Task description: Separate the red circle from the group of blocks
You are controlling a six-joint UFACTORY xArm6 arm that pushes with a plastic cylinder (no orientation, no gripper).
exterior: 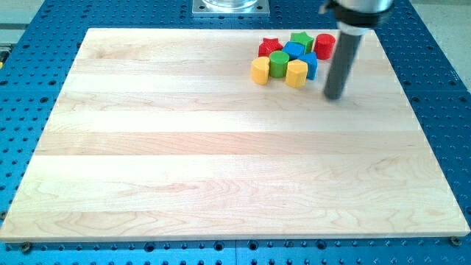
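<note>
Red circle sits at the cluster's right edge, apparently touching the blue block; tip is moving just below-right of it, clear of contact, probably staged for pushing; no fingers fitted.

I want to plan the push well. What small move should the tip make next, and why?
Probably slide my tip toward the view's top, then left behind the red circle. The tip is moving below and right of it, apart, while the circle sits at the cluster's right edge beside the blue block.
</note>
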